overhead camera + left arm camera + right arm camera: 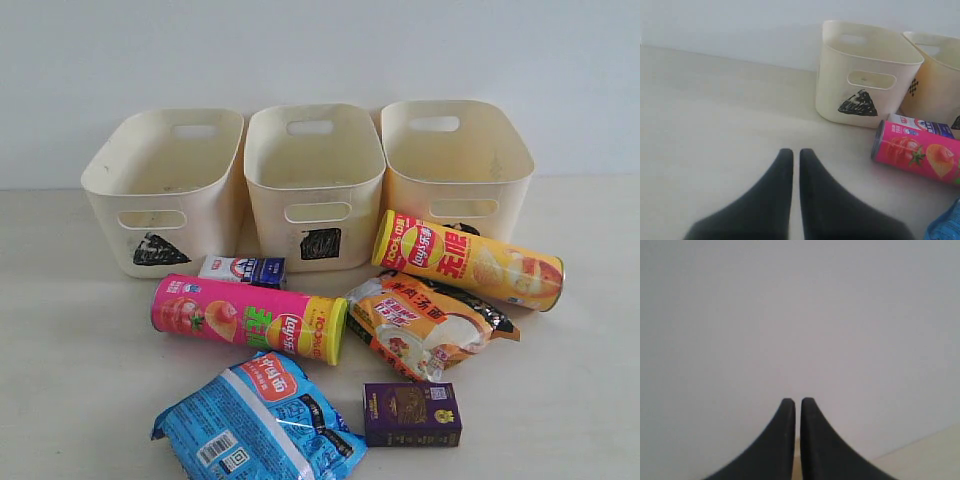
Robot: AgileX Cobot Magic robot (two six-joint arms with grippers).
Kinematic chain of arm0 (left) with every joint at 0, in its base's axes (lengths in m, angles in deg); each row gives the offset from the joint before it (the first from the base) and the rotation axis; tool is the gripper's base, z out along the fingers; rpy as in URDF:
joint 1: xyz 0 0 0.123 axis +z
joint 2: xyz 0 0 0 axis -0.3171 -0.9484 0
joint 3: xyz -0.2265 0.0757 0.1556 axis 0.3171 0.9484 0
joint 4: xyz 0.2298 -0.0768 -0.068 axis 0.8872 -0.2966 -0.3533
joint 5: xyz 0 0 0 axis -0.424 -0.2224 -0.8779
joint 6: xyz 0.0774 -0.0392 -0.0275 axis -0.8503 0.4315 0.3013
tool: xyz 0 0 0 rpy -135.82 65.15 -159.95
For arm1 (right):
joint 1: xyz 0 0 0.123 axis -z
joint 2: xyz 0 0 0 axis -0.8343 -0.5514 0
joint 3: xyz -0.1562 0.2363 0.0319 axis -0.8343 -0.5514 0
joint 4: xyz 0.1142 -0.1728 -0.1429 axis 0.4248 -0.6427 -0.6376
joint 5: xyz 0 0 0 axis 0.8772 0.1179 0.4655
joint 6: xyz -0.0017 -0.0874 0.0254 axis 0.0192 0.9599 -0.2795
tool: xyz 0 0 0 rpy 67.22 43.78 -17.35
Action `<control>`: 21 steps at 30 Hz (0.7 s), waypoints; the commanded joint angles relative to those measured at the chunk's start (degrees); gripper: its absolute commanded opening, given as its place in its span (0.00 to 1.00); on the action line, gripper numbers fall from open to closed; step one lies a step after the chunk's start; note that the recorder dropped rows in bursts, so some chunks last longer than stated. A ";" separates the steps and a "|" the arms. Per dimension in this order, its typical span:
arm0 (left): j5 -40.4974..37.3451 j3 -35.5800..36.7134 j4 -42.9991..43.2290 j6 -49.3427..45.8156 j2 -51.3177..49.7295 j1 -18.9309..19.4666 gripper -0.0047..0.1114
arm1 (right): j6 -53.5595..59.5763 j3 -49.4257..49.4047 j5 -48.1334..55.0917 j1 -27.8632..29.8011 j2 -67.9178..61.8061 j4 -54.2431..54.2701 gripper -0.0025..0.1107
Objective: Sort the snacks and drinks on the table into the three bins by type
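Standing at back: triangle bin (105, 215), square bin (270, 215) and third bin (410, 195), side by side on the table (80, 380).
Pink tube (245, 318): lying in front of the triangle and square bins.
Yellow tube (470, 260): lying across the third bin's front.
Carton (243, 270): just behind the pink tube.
Orange bag (425, 325): between the two tubes, touching both.
Purple box (412, 414): in front of the orange bag.
Blue bag (260, 420): nearest the front edge, beside the box.
Left gripper (792, 152): jaws pressed together, empty, over bare table.
Right gripper (794, 401): jaws together, empty, facing a pale wall.
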 commanded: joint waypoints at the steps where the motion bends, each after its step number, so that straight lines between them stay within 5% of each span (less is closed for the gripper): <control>1: 0.33 0.22 -0.45 -0.03 0.21 -0.26 0.08 | 0.30 0.57 -5.14 -0.05 -2.71 -0.17 0.03; 16: 0.33 0.22 -0.45 -0.03 0.21 -0.26 0.08 | 25.50 2.50 24.58 -0.05 -24.82 -1.19 0.03; 21: 0.33 0.22 -0.45 -0.03 0.21 -0.26 0.08 | 36.30 9.07 36.32 -0.05 -31.47 8.26 0.03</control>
